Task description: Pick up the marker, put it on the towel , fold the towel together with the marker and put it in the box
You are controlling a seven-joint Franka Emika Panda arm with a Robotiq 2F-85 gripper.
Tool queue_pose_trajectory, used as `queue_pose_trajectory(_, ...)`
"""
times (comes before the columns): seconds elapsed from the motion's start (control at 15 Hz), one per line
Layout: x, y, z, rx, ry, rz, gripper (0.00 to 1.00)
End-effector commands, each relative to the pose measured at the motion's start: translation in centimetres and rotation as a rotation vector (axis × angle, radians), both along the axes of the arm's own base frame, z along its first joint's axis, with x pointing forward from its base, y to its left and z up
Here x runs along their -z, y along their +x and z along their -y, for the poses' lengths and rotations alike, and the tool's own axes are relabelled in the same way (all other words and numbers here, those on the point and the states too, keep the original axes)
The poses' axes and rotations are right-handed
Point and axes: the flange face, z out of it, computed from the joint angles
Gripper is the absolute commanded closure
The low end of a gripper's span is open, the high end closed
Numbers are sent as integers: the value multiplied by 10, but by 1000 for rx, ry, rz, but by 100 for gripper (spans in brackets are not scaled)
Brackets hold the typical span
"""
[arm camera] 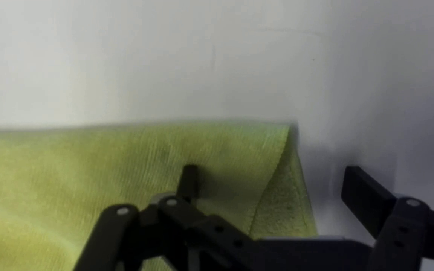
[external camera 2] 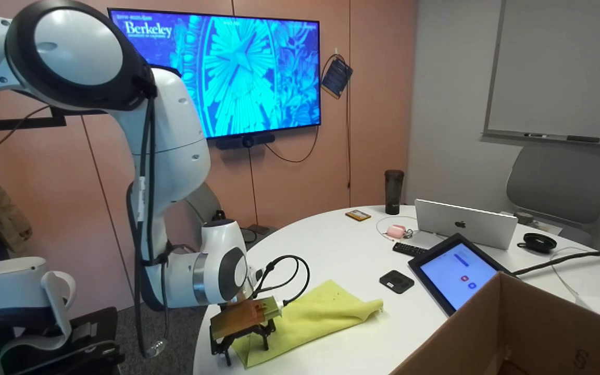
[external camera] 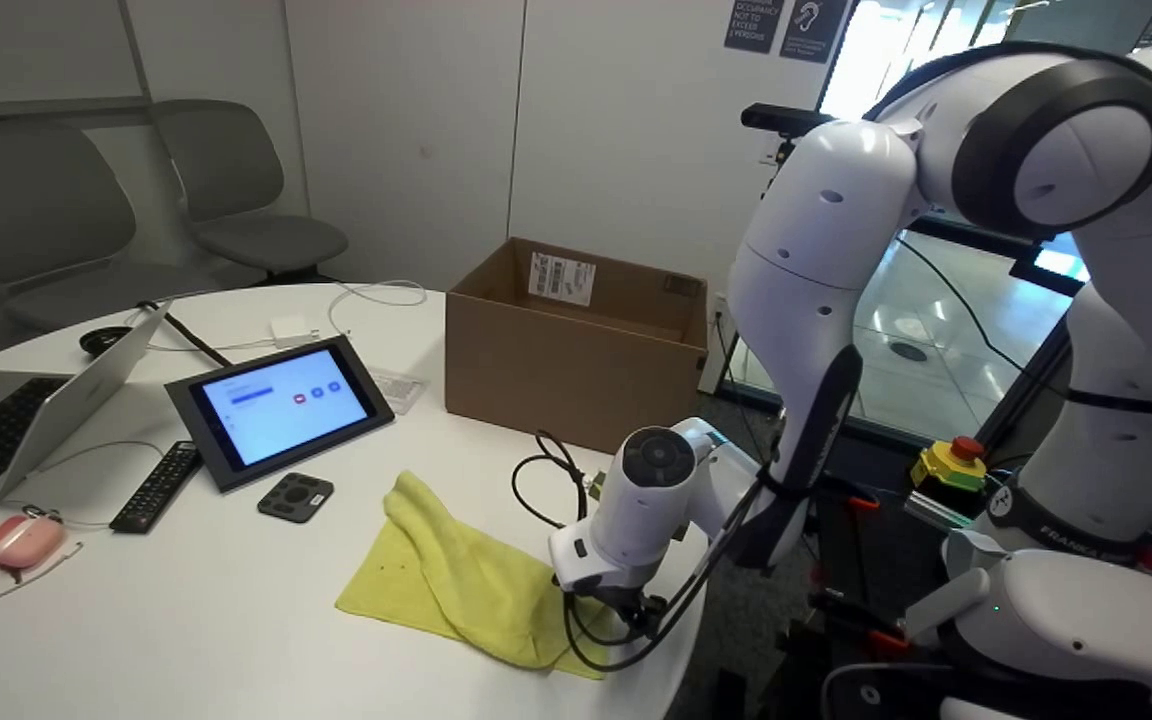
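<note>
In an exterior view, the gripper (external camera 2: pixel 247 354) is hanging, jaws spread, over the near-left end of the yellow-green towel (external camera 2: pixel 321 315), which is lying on the white tabletop (external camera 2: pixel 341 250). At near right the cardboard box (external camera 2: pixel 461 333) is standing open; beyond it a tablet (external camera 2: pixel 459 273) is glowing, with a laptop (external camera 2: pixel 464 226) behind.

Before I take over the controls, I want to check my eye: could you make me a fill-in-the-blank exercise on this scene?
The towel lies on the white ____.
The fingers are not shut but ____.
A white label shows inside the cardboard ____.
The remote lies between the laptop and the lit ____.
Missing words: table; open; box; tablet.
</note>
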Motion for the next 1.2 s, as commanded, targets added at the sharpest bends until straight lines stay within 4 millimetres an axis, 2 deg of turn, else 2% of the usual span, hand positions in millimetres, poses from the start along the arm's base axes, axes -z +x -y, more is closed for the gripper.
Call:
queue_pose_trajectory(0.0, 5, 5, -1, 31, 13, 36, 32)
queue_pose_trajectory(0.2, 3, 10, 0, 45, 8, 56, 58)
queue_pose_trajectory(0.47, -3, 12, 5, 75, -3, 57, 87)
queue_pose_trajectory(0.67, -12, 7, 15, 111, -7, 37, 96)
queue_pose_trajectory(0.8, -18, 0, 24, 130, -5, 19, 90)
queue_pose_trajectory(1.13, -39, -25, 47, 164, 22, -48, 90)
